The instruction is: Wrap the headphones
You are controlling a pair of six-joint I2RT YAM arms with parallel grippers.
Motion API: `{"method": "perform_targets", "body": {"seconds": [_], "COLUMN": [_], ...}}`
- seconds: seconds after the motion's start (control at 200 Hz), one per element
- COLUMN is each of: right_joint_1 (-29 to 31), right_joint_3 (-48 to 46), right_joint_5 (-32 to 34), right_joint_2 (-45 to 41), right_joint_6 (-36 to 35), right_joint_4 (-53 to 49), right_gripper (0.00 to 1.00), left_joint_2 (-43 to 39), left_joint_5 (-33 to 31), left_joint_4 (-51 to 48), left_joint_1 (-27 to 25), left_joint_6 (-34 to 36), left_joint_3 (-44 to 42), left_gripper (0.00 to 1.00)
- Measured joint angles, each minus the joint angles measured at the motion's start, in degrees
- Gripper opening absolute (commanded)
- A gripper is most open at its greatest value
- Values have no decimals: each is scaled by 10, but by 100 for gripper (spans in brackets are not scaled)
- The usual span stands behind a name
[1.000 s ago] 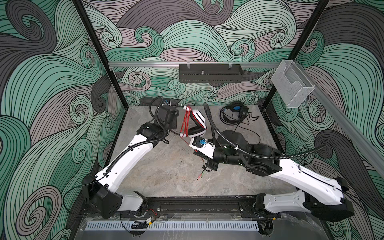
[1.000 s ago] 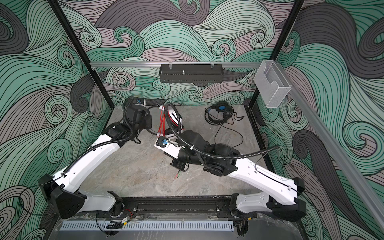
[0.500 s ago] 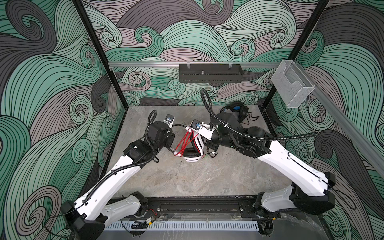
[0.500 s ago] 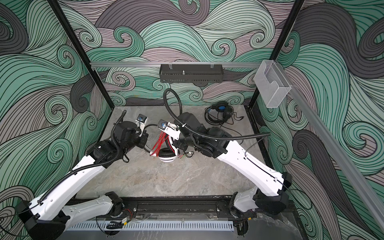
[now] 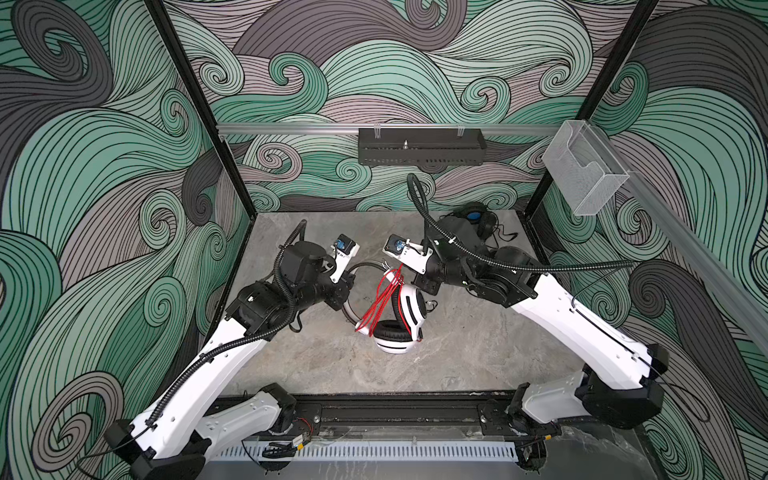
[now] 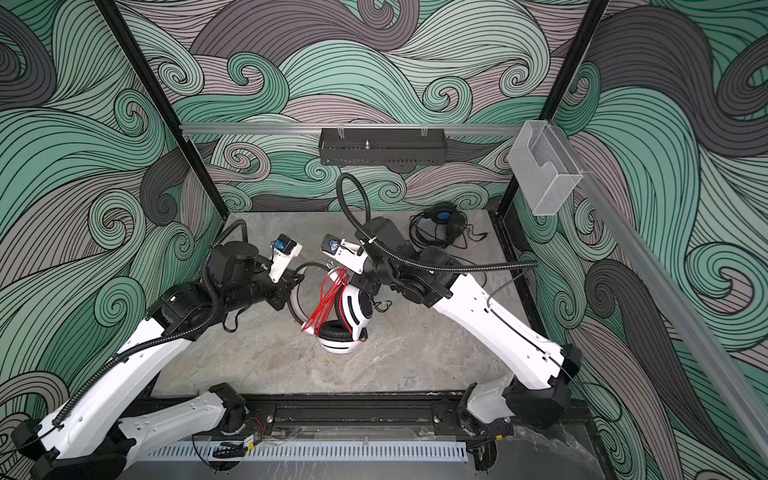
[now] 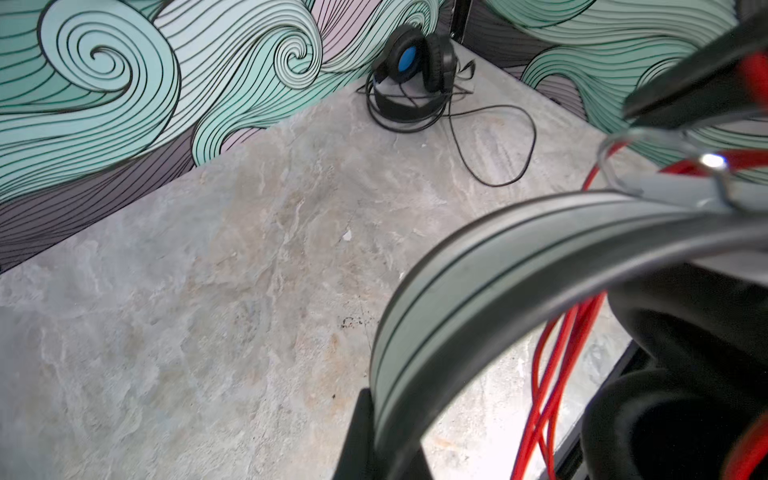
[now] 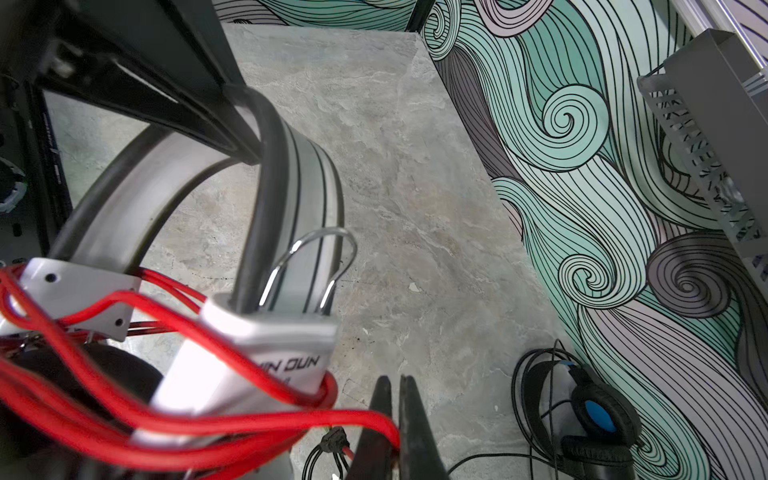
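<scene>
The white headphones with black ear pads hang mid-table, ear cups down. My left gripper is shut on their grey headband. Several loops of the thin red cord run across the band and cups. My right gripper, just right of the band, is shut on a strand of the red cord. A silver binder clip sits on the headband. The black headphones with blue lining lie in the back right corner.
The black pair's cord trails loose over the table in front of it. The red cord's dark plug end dangles by my right fingers. A black perforated tray and a clear holder hang on the rails.
Over the last second my left gripper drew the white headphones from the back toward mid-table. My right gripper swung from the front up beside the band with the red cord. My left gripper is still moving; my right is nearly still.
</scene>
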Motion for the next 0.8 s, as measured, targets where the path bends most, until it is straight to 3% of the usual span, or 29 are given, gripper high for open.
{"method": "perform_targets", "body": {"seconds": [0.115, 0.5, 0.801], "right_joint_1": [-11, -101, -117], "right_joint_3": [-34, -172, -236], "right_joint_5": [-28, -147, -251], "right_joint_2": [-28, -127, -151], "right_joint_6": [10, 84, 142], "right_joint_4": [29, 177, 273], "right_gripper": [1, 21, 29], "left_joint_2": [9, 21, 26], "left_joint_5": [17, 94, 123], "left_joint_4": [-24, -31, -22], "left_joint_1": [0, -1, -1], "left_joint_6": [-2, -35, -70], "left_joint_3": [32, 115, 163], "left_gripper": [0, 0, 0]}}
